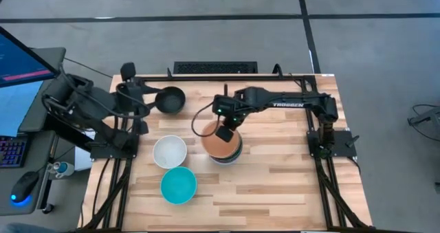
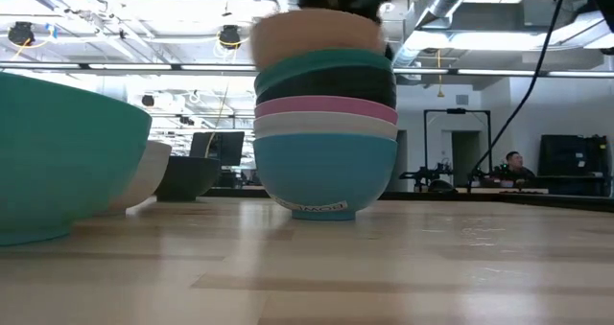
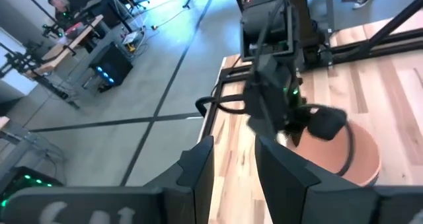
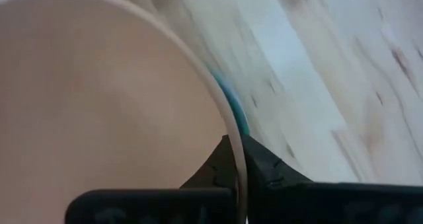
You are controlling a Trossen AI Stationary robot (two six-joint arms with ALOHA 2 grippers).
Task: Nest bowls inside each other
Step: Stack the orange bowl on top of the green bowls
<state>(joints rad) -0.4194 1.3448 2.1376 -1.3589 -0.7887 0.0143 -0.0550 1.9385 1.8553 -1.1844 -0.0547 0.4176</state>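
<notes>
The right tool (image 1: 225, 132) pinches the orange bowl's (image 1: 217, 144) rim above the stack (image 2: 326, 162) on the pale wooden desk (image 1: 275, 178); the left tool (image 1: 141, 109), fingers narrowly apart, waits far left. Behind lies an open workshop with a grey floor (image 1: 206, 3).

This is an industrial robotics lab: exposed silver ceiling ducts (image 2: 451, 4), a grey concrete floor (image 1: 206, 34), equipment-laden workbenches (image 3: 73, 42), and a seated person (image 2: 511, 164) at a distant desk.
</notes>
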